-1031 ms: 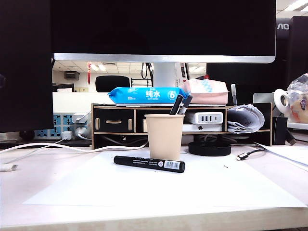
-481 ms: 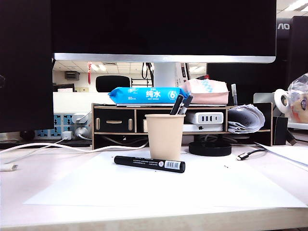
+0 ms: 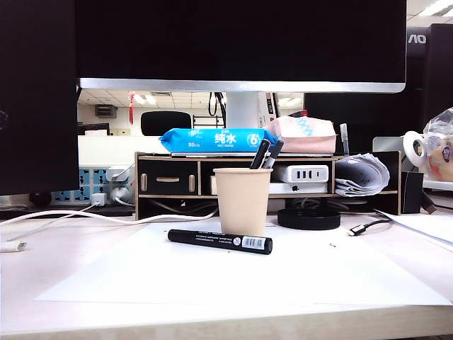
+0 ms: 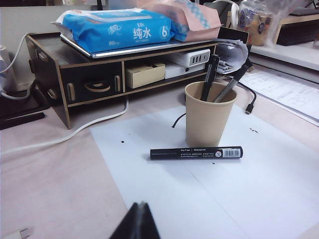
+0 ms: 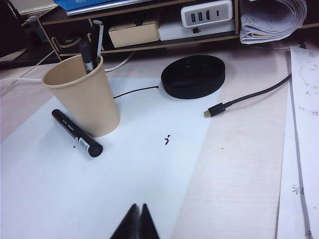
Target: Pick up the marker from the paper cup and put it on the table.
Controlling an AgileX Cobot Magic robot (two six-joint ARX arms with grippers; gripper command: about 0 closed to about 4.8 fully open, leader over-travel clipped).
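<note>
The marker [image 3: 219,241] lies flat on the white paper sheet on the table [image 3: 42,255], just in front of the paper cup [image 3: 243,202]; its barcode sticker is towards the right. The left wrist view shows the marker [image 4: 196,153] clear of the cup [image 4: 207,117]. In the right wrist view the marker [image 5: 76,133] lies close beside the cup [image 5: 84,97]. Two other black markers [image 3: 265,154] stand in the cup. My left gripper [image 4: 140,203] is shut and empty, well back from the marker. My right gripper [image 5: 138,204] is shut and empty over the paper. Neither gripper appears in the exterior view.
A black drawer shelf [image 3: 166,183] behind the cup carries a blue wipes packet [image 3: 212,139]. A black round disc [image 5: 193,75] and a loose cable plug [image 5: 214,110] lie to the right of the cup. A white cable [image 3: 71,216] runs on the left, under a large monitor [image 3: 241,42].
</note>
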